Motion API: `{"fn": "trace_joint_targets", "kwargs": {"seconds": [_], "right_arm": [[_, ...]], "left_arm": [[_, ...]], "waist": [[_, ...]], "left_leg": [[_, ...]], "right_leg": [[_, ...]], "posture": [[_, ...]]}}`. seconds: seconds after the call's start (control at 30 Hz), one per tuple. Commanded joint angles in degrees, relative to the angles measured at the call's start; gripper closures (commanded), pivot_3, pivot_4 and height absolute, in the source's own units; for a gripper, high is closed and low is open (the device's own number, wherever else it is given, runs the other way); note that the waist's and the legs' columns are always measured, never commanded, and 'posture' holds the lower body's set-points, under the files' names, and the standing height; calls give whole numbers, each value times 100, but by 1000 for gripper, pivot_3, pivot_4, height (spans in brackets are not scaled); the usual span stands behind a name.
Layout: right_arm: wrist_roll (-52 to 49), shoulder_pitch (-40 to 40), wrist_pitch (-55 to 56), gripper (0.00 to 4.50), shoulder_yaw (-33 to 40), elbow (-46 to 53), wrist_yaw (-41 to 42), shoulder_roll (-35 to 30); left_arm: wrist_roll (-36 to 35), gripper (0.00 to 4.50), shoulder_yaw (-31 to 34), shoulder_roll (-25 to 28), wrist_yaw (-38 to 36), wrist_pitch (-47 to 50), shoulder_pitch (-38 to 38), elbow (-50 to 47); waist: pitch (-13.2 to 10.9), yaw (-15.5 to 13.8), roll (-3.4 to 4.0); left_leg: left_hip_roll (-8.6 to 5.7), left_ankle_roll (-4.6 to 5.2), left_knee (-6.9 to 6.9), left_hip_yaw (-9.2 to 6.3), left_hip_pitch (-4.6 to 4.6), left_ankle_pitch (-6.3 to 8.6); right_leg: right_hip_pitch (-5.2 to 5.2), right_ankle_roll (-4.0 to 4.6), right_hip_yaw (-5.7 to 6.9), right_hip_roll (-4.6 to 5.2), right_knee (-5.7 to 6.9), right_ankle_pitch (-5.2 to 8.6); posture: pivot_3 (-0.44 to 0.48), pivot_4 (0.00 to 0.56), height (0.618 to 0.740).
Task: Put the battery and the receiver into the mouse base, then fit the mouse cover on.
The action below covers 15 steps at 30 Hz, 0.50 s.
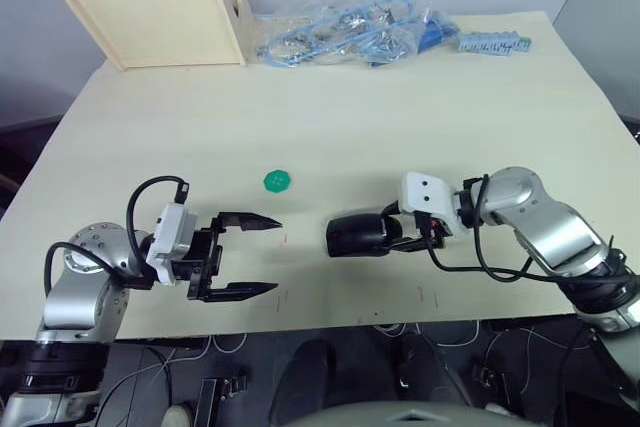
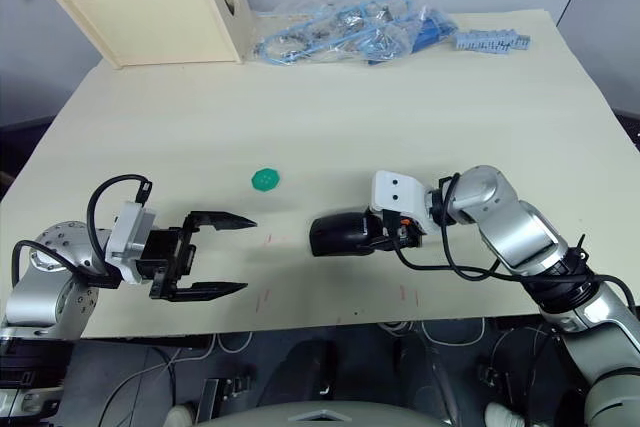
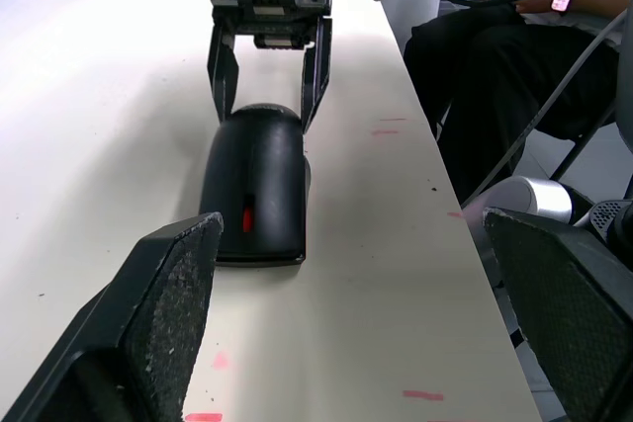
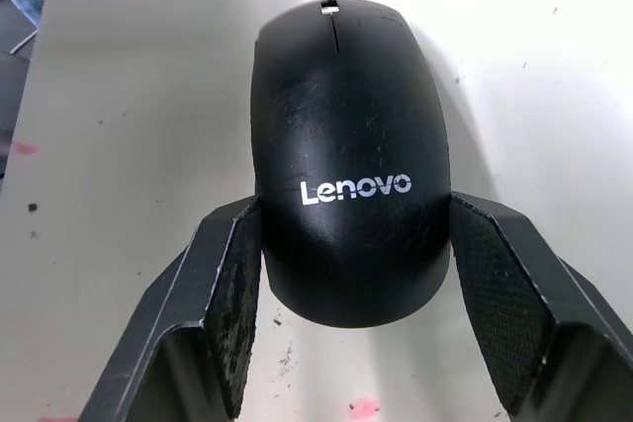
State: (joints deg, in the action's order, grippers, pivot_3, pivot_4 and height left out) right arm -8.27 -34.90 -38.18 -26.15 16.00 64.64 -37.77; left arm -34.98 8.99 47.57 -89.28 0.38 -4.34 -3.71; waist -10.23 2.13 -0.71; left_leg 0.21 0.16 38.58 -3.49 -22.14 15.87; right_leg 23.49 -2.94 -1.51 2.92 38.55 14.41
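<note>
the mouse base (image 1: 358,236) is seen lying on the table (image 1: 400,107) with the mouse cover (image 4: 346,185) apparently already fitted over it, and it is flanked at its rear end by the fingers of the right gripper (image 4: 346,318), which are touching or almost touching its sides, probably so the cover can be pressed home or steadied. the left gripper (image 1: 262,257) is held wide apart and empty, facing the mouse's front as if kept ready to help. one mouse, one green disc (image 1: 277,181) beyond it, one wooden stand (image 1: 160,7) and one bag of cables (image 1: 350,32) are counted.

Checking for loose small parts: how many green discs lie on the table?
1: the green disc lies on the table, ahead of the open left gripper. Another could hide under the plastic bags.
</note>
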Motion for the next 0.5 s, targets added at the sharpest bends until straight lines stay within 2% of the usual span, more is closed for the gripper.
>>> {"fn": "trace_joint_targets", "kwargs": {"seconds": [0.03, 0.5], "right_arm": [[37, -123, -72, 1846, 9, 201, -47, 8], [163, 35, 5, 1846, -86, 121, -151, -29]], "left_arm": [[-38, 0, 144, 44, -45, -72, -12, -79], [-13, 0, 118, 33, -97, -131, -30, 34]], "waist": [[0, 0, 0], [0, 2, 0]], "left_leg": [[0, 0, 0, 0, 0, 0], [1, 0, -1, -1, 0, 0]], "right_leg": [[0, 0, 0, 0, 0, 0], [1, 0, 0, 0, 0, 0]], "posture": [[0, 150, 740], [0, 150, 740]]}}
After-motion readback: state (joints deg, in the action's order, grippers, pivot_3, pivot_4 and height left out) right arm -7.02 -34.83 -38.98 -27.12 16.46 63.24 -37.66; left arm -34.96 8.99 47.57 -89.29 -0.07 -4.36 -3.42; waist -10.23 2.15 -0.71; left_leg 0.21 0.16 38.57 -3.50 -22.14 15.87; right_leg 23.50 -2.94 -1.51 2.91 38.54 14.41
